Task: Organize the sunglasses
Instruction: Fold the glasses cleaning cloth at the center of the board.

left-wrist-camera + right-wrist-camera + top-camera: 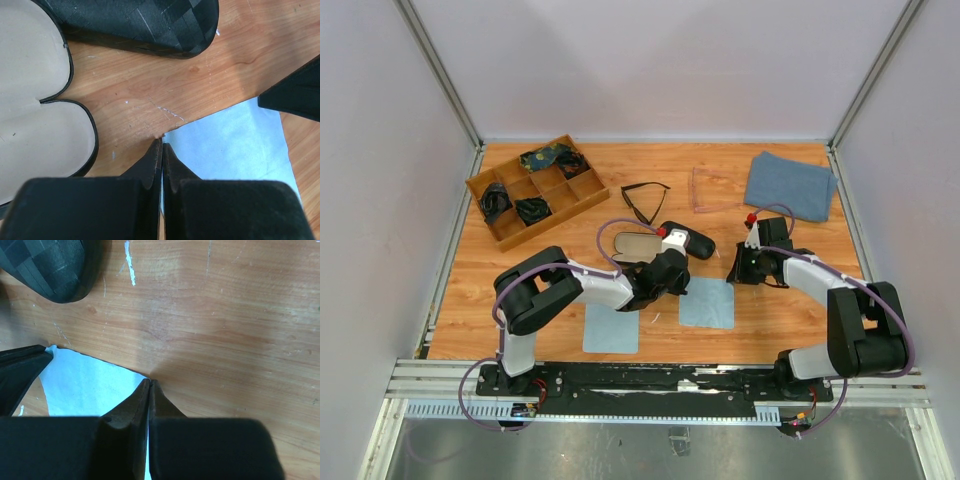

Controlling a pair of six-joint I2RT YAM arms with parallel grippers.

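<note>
The black sunglasses (645,198) and the translucent pinkish sunglasses (706,190) lie unfolded on the far middle of the table; neither wrist view shows them. My left gripper (684,280) is shut on the far left corner of a light blue cloth (708,303), and in its wrist view the gripper (162,145) pinches that cloth (230,145). My right gripper (732,276) is shut on the cloth's far right corner, and its wrist view shows the gripper (150,383) on the cloth (90,387).
An open case with a beige lining (633,245) (35,115) and a closed black case (686,241) (145,25) (50,265) lie just beyond the grippers. A second light blue cloth (611,327), a grey-blue towel (790,185) and a wooden divided tray (480,186) are also here.
</note>
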